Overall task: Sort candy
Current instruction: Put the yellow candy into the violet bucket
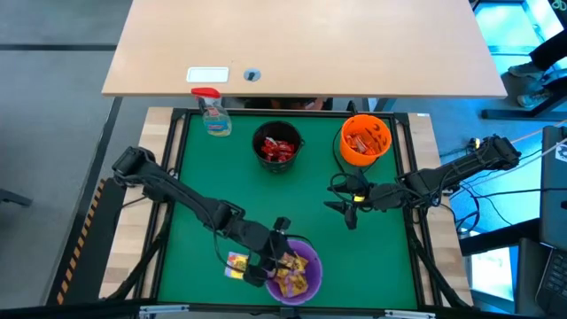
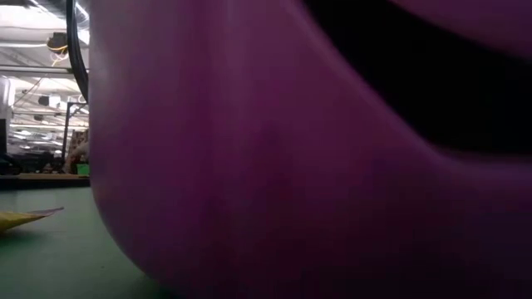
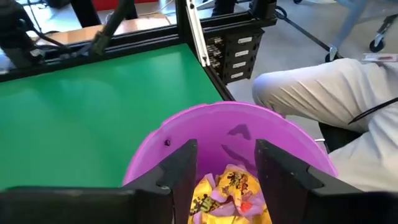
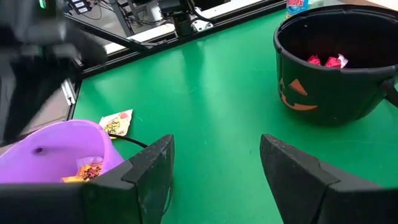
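A purple bowl [image 1: 306, 285] at the table's near edge holds several yellow candy packets [image 3: 231, 194]. My left gripper [image 3: 225, 174] hovers over this bowl, open, with nothing between its fingers; the candy lies below them in the bowl. One yellow candy [image 1: 236, 264] lies flat on the green mat just left of the bowl, also seen as candy [image 4: 117, 122]. A black bowl [image 1: 277, 146] holds red candy, and an orange bowl [image 1: 365, 140] holds orange candy. My right gripper [image 1: 345, 208] waits open above the mat, right of centre.
A spray bottle [image 1: 213, 113] with a red trigger stands at the far left of the mat. A black frame [image 1: 177, 142] borders the mat. In the low view the purple bowl [image 2: 249, 166] fills almost everything. A person's grey trouser leg [image 3: 323, 93] shows beyond the table.
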Controlling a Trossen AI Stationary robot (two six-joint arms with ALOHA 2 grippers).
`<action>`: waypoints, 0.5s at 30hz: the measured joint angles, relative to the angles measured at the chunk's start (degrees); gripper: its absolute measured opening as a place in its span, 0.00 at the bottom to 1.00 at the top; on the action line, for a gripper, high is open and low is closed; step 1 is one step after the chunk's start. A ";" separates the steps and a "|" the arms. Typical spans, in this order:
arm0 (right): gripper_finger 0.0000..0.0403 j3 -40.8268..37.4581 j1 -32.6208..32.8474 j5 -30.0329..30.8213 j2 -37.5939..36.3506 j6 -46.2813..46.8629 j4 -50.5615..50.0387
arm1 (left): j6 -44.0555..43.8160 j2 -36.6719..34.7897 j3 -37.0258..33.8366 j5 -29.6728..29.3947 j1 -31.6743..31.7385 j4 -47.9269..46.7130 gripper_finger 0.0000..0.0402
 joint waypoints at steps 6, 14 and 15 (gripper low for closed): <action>0.59 -0.01 0.00 -0.02 0.00 0.00 -0.04 | -2.35 -7.07 0.07 -3.92 -3.39 -10.85 0.38; 0.59 -0.02 -0.02 0.13 0.00 0.00 -0.02 | -14.76 -9.45 -0.28 -15.38 -13.78 -30.49 0.38; 0.59 0.00 0.00 0.13 0.00 0.00 -0.02 | -16.47 -8.97 -0.81 -15.97 -14.90 -31.55 0.38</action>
